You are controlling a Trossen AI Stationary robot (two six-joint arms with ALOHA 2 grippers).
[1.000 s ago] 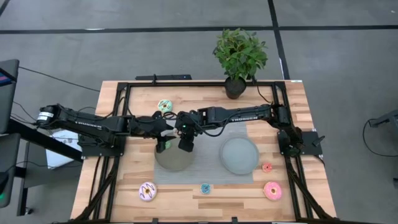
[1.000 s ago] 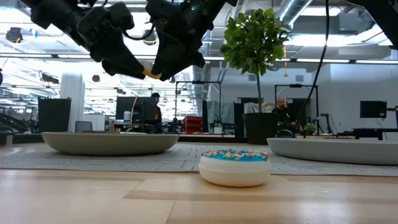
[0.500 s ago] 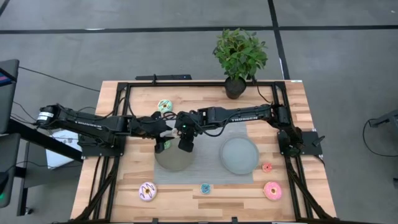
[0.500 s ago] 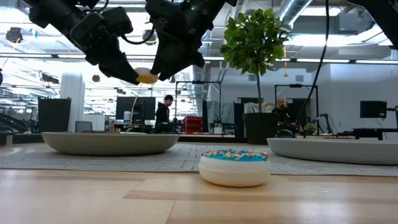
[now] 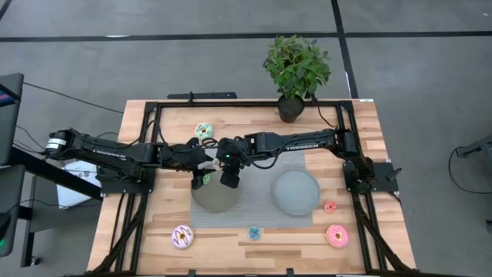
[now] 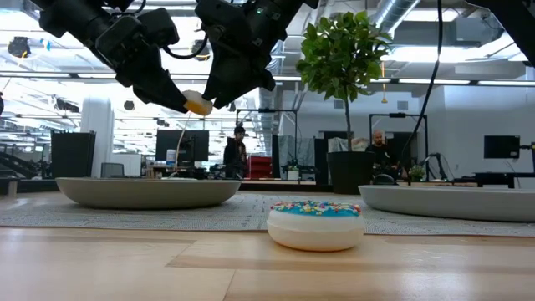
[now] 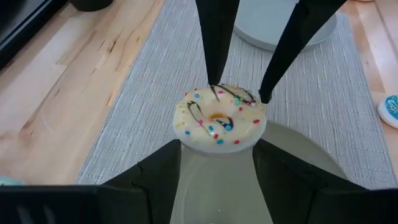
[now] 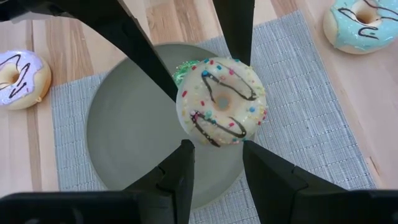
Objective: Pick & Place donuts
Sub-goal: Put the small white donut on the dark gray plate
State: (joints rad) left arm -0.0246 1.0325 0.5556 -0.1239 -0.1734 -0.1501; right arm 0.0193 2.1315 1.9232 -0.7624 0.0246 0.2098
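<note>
High view: your left gripper [image 5: 204,178] and right gripper [image 5: 228,180] meet above the left plate [image 5: 216,198].
Low view: both pinch one yellow donut [image 6: 198,104] held aloft; it sat nearer the right claw a second ago.
Wrist views: each claw's fingers [image 7: 214,56] clamp opposite sides of the sprinkled donut, over the plate.

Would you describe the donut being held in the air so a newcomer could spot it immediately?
Start at the woven grey mat in the middle of the table and find the left of its two round grey plates. Above that plate both grippers, left gripper and right gripper, meet on one donut. It is the only donut off the table, pale yellow-white with dark drizzle and sprinkles.
</note>
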